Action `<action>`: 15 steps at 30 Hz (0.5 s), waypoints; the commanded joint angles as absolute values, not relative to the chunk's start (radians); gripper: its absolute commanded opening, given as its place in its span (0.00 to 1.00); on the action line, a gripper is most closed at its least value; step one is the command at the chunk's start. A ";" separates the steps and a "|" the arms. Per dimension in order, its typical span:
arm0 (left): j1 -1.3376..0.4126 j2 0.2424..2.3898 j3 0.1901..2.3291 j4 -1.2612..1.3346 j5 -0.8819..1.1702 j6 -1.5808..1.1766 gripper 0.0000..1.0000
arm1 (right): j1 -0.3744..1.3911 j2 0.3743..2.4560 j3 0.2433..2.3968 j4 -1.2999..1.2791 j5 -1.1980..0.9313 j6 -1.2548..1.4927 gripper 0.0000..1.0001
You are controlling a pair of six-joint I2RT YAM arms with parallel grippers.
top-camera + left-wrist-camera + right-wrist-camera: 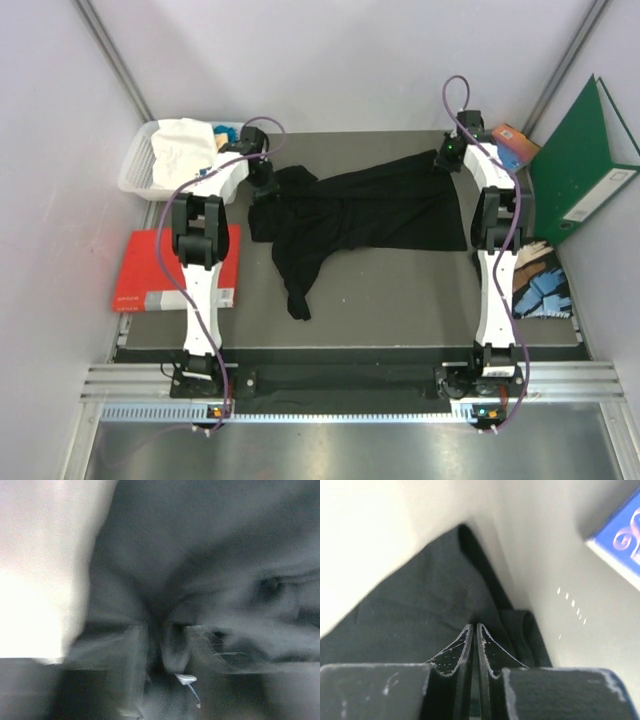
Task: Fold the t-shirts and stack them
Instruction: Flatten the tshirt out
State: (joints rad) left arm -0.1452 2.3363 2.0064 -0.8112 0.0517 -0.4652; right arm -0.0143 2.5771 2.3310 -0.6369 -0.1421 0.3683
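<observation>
Plainly, we found the black t-shirt [360,215] unfolded, none stacked; right gripper [474,626] clamped it, left gripper [263,183] too blurred to tell.

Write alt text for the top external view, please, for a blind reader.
A black t-shirt lies crumpled across a dark table, the left gripper and right gripper at its two ends. A basket of white shirts sits far left.

**What your table carried**
You had the black t-shirt [370,215] lying crumpled across the far half of the dark table [400,290], a red book [150,270] at its left edge, and a magazine [540,285] at its right.
</observation>
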 commanded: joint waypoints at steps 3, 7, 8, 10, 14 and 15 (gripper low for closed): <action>-0.075 2.169 2.017 -0.750 0.090 -0.420 0.99 | 0.029 2.261 2.116 -0.476 -0.166 0.302 0.12; -0.080 2.057 2.020 -0.704 0.146 -0.380 0.99 | 0.029 2.111 2.048 -0.537 -0.173 0.284 0.25; -0.080 2.042 2.016 -0.710 0.173 -0.380 0.99 | 0.029 2.056 2.014 -0.558 -0.173 0.279 0.27; -0.080 1.984 1.964 -0.707 0.208 -0.396 0.99 | 0.029 2.001 1.962 -0.612 -0.163 0.281 0.37; -0.097 1.861 1.789 -0.706 0.253 -0.417 0.99 | 0.008 1.815 1.690 -0.629 -0.144 0.304 0.50; -0.100 1.806 1.705 -0.698 0.268 -0.422 0.99 | 0.008 1.787 1.642 -0.629 -0.147 0.311 0.54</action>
